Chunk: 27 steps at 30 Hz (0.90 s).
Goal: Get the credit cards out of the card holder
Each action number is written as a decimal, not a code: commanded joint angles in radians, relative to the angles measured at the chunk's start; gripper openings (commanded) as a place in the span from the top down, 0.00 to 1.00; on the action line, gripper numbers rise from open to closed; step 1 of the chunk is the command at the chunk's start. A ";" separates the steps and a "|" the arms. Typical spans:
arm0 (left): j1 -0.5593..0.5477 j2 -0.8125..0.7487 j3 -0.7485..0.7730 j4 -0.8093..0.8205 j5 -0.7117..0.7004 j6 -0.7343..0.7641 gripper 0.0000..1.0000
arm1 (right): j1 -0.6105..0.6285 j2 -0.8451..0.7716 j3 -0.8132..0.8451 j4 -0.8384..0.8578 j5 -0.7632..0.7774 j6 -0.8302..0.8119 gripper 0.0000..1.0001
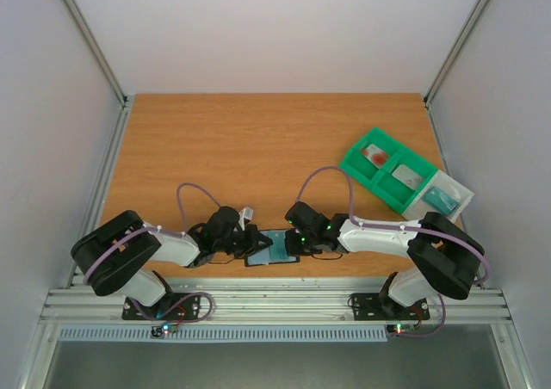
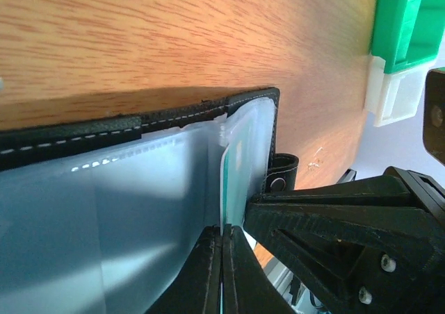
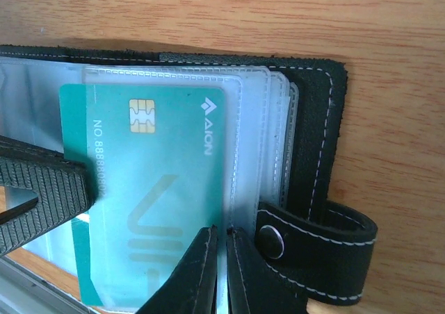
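The card holder [image 1: 277, 257], a black bi-fold wallet, lies open at the table's near edge between both arms. In the right wrist view its black cover [image 3: 316, 119], snap tab [image 3: 327, 234] and clear sleeves show. A teal credit card [image 3: 160, 182] with a chip sticks partly out of a sleeve to the left. My right gripper [image 3: 227, 232] is shut on the clear sleeve's edge beside the card. My left gripper [image 2: 222, 234] is shut on the thin upright edge of the teal card; one of its fingers [image 3: 42, 196] shows at the card's left end.
A green compartment tray [image 1: 362, 161] stands at the right with a red item [image 1: 375, 155] and a pale grey card [image 1: 408, 175] in it. A white tray [image 1: 461, 191] joined to it holds a teal item [image 1: 439, 200]. The table's front rail is just in front of the wallet.
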 commanded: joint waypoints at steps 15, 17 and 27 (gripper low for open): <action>0.000 -0.040 -0.026 -0.013 -0.032 0.033 1.00 | -0.005 -0.002 -0.021 -0.047 0.052 0.014 0.94; 0.001 -0.062 -0.019 -0.063 -0.040 0.046 1.00 | -0.005 -0.005 -0.021 -0.048 0.053 0.014 0.94; 0.005 -0.190 -0.010 -0.248 -0.087 0.106 1.00 | -0.005 0.003 -0.022 -0.034 0.053 0.020 0.94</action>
